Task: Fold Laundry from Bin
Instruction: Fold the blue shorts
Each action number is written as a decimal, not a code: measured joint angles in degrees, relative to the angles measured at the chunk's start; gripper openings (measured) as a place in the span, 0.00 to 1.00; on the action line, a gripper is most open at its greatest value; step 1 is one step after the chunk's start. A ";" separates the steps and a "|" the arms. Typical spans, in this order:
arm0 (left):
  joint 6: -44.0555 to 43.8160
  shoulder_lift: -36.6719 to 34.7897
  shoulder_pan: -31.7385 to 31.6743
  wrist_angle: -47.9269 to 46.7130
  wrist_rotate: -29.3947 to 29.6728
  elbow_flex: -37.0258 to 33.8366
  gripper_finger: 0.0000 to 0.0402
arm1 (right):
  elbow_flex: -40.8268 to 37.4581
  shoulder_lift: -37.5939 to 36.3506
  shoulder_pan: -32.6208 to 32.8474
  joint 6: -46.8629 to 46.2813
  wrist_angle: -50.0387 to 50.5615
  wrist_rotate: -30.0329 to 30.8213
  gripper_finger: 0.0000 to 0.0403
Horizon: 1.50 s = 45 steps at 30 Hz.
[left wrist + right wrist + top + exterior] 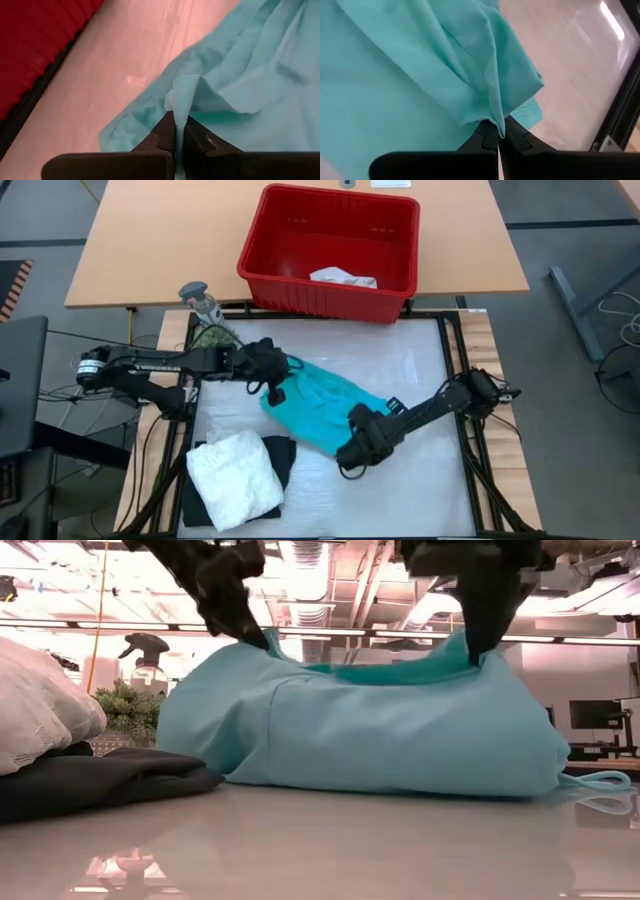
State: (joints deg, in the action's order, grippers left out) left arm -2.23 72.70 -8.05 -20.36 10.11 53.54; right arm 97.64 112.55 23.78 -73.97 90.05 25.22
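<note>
Reaching inward, the left hand [272, 385] and right hand [352, 450] each pinch an edge of the teal garment [320, 408] mid-bench [420, 370]. White lacy cloth [235, 478] on black cloth [278, 455] lies nearby; red bin [300, 285] behind holds another white piece [343, 277].

A soft teal cloth garment [325, 408] is spread in a rumpled heap at the middle of the white work surface, its upper edge drawn up into two peaks, one at each end, so that it sags between them like a sling (a thin loop of its hem trails on the surface at one end). A white lacy cloth [235, 478] is laid folded on a flat black garment [280, 455] near the front left corner. Another white piece [343, 277] is left inside the red slotted plastic basket [290, 290], which stands on the wooden table behind the work surface.
</note>
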 joint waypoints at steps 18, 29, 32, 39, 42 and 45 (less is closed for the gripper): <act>7.04 15.20 -11.80 14.14 -7.39 0.00 0.00 | -3.27 -0.13 -4.49 -4.12 -0.05 -6.83 0.13; 4.98 16.42 -12.73 14.23 -7.89 0.01 0.16 | -3.27 -0.19 -5.54 -4.09 -0.01 -6.29 0.40; 3.74 15.81 -13.25 13.50 -9.05 1.68 0.27 | -3.27 -1.10 -5.08 -4.74 -0.68 -4.07 0.45; 5.30 15.81 -13.35 11.54 -5.36 4.64 0.58 | -3.25 -2.93 -4.80 -5.86 -2.07 -0.50 0.49; 7.67 15.81 -13.68 10.52 0.46 6.36 0.68 | -3.25 -4.35 -4.57 -7.23 -4.30 4.65 0.48; 7.79 15.81 -14.29 4.54 0.40 10.14 0.72 | -3.25 -5.82 -4.14 -7.01 -8.57 9.72 0.47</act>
State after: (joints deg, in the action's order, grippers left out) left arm 5.56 88.51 -22.35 -15.82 10.51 63.68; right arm 94.39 106.73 19.64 -80.98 81.48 34.94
